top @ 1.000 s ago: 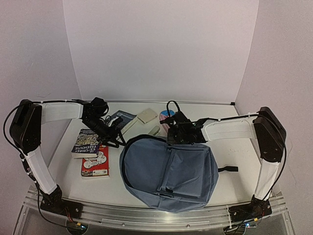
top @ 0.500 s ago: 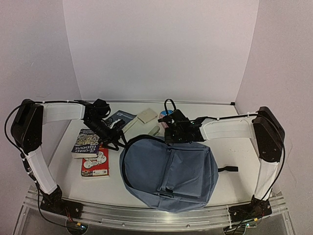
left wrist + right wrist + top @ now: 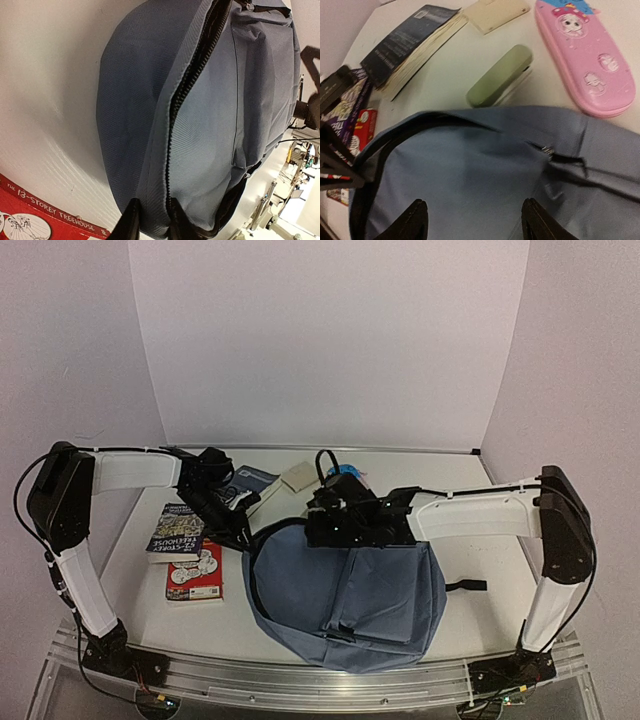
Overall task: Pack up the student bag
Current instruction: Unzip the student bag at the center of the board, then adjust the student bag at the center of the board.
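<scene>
Desk [image 3: 478, 540], seen from above: the student bag [image 3: 350, 590] lies at the centre of the frame, its long axis running from left to right across the desk, with the open zip [image 3: 186, 95] curving along its upper-left edge. The left pincer [image 3: 150, 226] sits at that edge, its fingers drawn close with a strip of the rim between them, apparently pinching it. The right pincer [image 3: 477, 222] hangs just above the top of the bag with its fingers spread wide and nothing held. The mouth opens toward the upper left, so the left arm is nearer the rim, while the right arm is nearer the loose things beyond it. Those are a pink pencil case [image 3: 585, 55] and a green case [image 3: 500, 75] just past the top edge, and a dark book [image 3: 412, 47] further left. Compared with a second earlier, the right arm has reached further left across the bag. The bag's outline has hardly changed. The left pincer has hardly moved from the bag's rim.
</scene>
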Controlling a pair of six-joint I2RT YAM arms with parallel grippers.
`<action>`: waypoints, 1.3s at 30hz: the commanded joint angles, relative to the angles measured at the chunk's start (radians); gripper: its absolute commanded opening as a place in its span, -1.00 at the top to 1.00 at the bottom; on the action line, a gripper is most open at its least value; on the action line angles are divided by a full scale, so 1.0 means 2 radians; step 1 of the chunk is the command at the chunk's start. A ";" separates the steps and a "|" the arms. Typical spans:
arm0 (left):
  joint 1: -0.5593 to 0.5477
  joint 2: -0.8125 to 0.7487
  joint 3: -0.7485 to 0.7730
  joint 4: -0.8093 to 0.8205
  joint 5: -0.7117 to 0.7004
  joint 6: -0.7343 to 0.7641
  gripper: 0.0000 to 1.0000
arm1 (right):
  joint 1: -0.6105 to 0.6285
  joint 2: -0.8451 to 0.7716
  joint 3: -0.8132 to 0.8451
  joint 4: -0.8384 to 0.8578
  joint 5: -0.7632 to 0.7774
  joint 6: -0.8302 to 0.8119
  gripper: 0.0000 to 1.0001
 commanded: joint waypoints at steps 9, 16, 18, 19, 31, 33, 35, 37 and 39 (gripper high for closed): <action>0.002 -0.009 0.019 -0.002 0.011 0.001 0.99 | 0.065 0.054 0.047 0.092 -0.148 0.082 -0.34; 0.002 -0.007 0.019 -0.002 0.011 0.001 1.00 | 0.084 0.075 0.036 0.109 -0.197 0.089 0.08; 0.002 -0.005 0.020 -0.002 0.011 0.001 1.00 | 0.088 0.075 0.032 0.121 -0.204 0.090 0.18; 0.002 -0.004 0.021 -0.002 0.011 0.001 1.00 | 0.089 0.076 0.030 0.125 -0.207 0.091 0.20; 0.002 0.000 0.022 -0.003 0.011 0.001 1.00 | 0.091 0.097 0.034 0.133 -0.213 0.092 0.54; 0.002 0.000 0.022 -0.003 0.011 0.001 1.00 | 0.091 0.100 0.032 0.133 -0.213 0.094 0.57; 0.002 0.000 0.022 -0.003 0.011 0.001 1.00 | 0.091 0.102 0.030 0.132 -0.211 0.095 0.59; 0.002 0.000 0.022 -0.004 0.011 0.001 1.00 | 0.091 0.102 0.027 0.133 -0.209 0.095 0.60; 0.002 0.000 0.022 -0.004 0.011 0.001 1.00 | 0.091 0.102 0.026 0.132 -0.208 0.094 0.65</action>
